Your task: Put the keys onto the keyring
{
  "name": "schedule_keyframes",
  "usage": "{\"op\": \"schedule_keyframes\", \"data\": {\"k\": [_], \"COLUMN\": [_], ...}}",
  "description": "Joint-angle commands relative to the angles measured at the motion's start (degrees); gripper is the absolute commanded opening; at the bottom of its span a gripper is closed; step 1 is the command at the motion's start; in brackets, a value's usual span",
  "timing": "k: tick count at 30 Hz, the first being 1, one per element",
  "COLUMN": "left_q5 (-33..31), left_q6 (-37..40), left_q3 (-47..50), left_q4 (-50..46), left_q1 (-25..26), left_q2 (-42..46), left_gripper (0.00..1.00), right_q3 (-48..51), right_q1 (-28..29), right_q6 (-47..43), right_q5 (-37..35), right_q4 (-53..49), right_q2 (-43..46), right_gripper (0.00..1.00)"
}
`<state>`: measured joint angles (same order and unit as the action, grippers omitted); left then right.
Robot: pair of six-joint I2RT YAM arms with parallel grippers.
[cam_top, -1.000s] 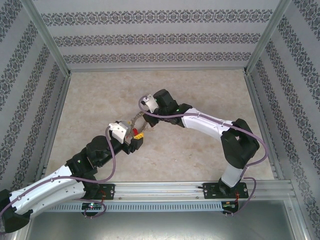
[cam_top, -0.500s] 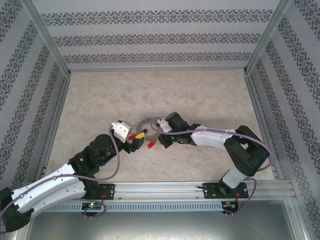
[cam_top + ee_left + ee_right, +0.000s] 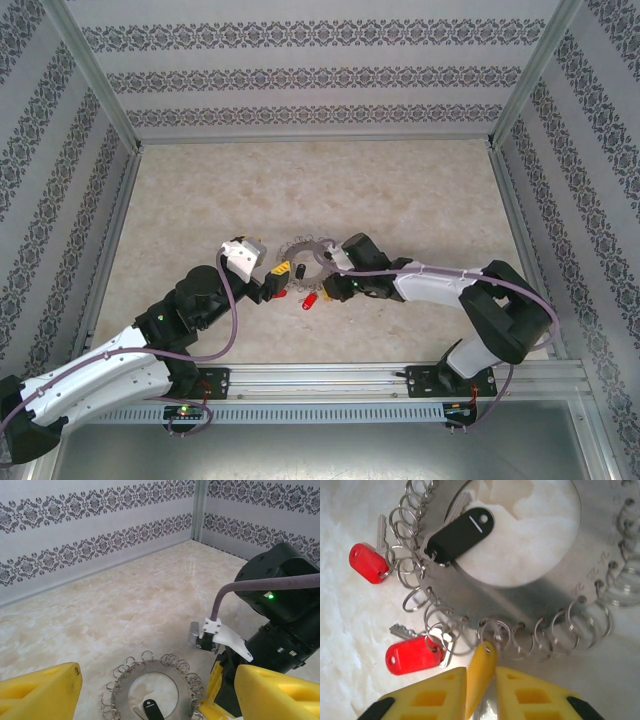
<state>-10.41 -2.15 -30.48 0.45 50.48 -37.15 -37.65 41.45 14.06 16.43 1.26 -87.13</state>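
Note:
The keyring (image 3: 555, 597) is a flat silvery disc with small split rings round its rim, lying on the table (image 3: 305, 252). A black key (image 3: 460, 532) and two red keys (image 3: 368, 562) (image 3: 414, 654) hang from rim rings. A yellow key (image 3: 481, 672) is hooked on a rim ring and lies between the fingers of my right gripper (image 3: 481, 687), whose jaws stand slightly open, with a thin gap beside the key. My left gripper (image 3: 157, 680) is wide open above the keyring's (image 3: 125, 690) near-left edge with nothing in it. From above, the grippers (image 3: 272, 280) (image 3: 328, 284) flank the ring.
Marble-patterned table top (image 3: 400, 190) with patterned walls on three sides and aluminium corner posts. The right arm's wrist and its purple cable (image 3: 280, 610) stand close in front of the left gripper. A metal rail (image 3: 330, 378) runs along the near edge.
The right arm has swung down and towards me, and the keyring with its keys has come from raised between the grippers to flat on the table. The right jaws have loosened.

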Motion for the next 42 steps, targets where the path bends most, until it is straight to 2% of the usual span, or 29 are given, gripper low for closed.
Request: {"op": "schedule_keyframes", "data": {"k": [1, 5, 9, 13, 14, 15, 16, 20, 23, 25, 27, 30, 34, 36, 38, 40, 41, 42], "left_q5": [1.3, 1.1, 0.7, 2.3, 3.5, 4.4, 4.8, 1.8, -0.9, -9.0, -15.1, -18.4, -21.9, -21.7, -21.4, -21.3, -21.2, -19.6], "left_q6": [0.0, -0.3, -0.7, -4.8, -5.8, -6.2, -6.7, -11.1, -13.4, -15.2, -14.4, -10.8, -3.9, -2.3, -1.5, -1.4, -1.0, 1.7], "left_q3": [-0.4, -0.9, -1.2, -2.8, -3.8, -4.3, -4.8, -5.2, -4.0, -2.1, 0.3, 2.5, 2.0, 0.9, 0.7, 0.3, -1.1, -0.6], "left_q4": [-0.4, -0.4, 0.1, -2.4, -3.9, -4.4, -4.8, -5.1, -2.8, 0.0, 3.0, 9.9, 17.3, 18.4, 21.2, 25.3, 24.2, 28.7], "left_q1": [-0.8, -0.8, -1.0, -4.8, -6.2, -7.0, -8.0, -13.5, -17.3, -17.6, -18.4, -21.0, -25.6, -28.5, -31.3, -34.2, -35.0, -35.8], "left_q2": [-0.5, -1.8, -2.9, -8.2, -9.7, -10.6, -11.3, -13.3, -14.3, -14.2, -13.7, -14.6, -21.5, -25.9, -31.0, -35.8, -37.3, -39.4], "left_gripper": [0.85, 1.0, 1.0, 1.0, 1.0, 1.0, 1.0, 1.0, 1.0, 1.0, 1.0, 1.0, 1.0, 1.0, 1.0, 1.0, 1.0, 1.0], "right_q3": [3.2, 5.6, 4.3, 3.7, 4.4, 5.1, 6.5, 12.1, 14.6, 16.0, 17.2, 19.9, 22.0, 24.7, 27.5, 28.0, 27.4, 26.7], "right_q1": [0.2, 0.2, 0.7, 1.1, 1.0, 0.8, 0.5, -2.8, -8.7, -14.1, -20.2, -29.7, -41.2, -42.1, -42.1, -42.2, -42.3, -42.6], "right_q6": [2.7, 3.0, -0.1, -3.8, -4.7, -5.6, -6.6, -10.6, -10.0, -8.6, -7.0, -5.1, -2.6, -4.4, -6.2, -8.4, -8.9, -8.8], "right_q5": [1.0, -0.7, -6.4, -14.8, -17.2, -19.4, -22.2, -33.7, -37.6, -37.5, -36.7, -32.4, -22.5, -21.0, -22.4, -23.9, -24.6, -23.9], "right_q4": [2.8, 2.0, -5.5, -12.4, -13.2, -13.5, -13.3, -10.7, -8.7, -6.8, -4.5, 1.0, 9.0, 17.4, 25.1, 28.9, 29.5, 30.7], "right_q2": [3.4, 9.1, 20.0, 33.7, 37.4, 40.6, 44.1, 54.7, 59.7, 61.5, 60.8, 55.4, 43.9, 40.3, 38.1, 35.8, 34.1, 31.9], "right_gripper": [0.27, 0.34, 0.4, 0.56, 0.63, 0.77, 0.98, 0.98, 0.98, 0.98, 0.98, 0.98, 0.98, 0.98, 0.98, 0.98, 0.98, 0.98]}}
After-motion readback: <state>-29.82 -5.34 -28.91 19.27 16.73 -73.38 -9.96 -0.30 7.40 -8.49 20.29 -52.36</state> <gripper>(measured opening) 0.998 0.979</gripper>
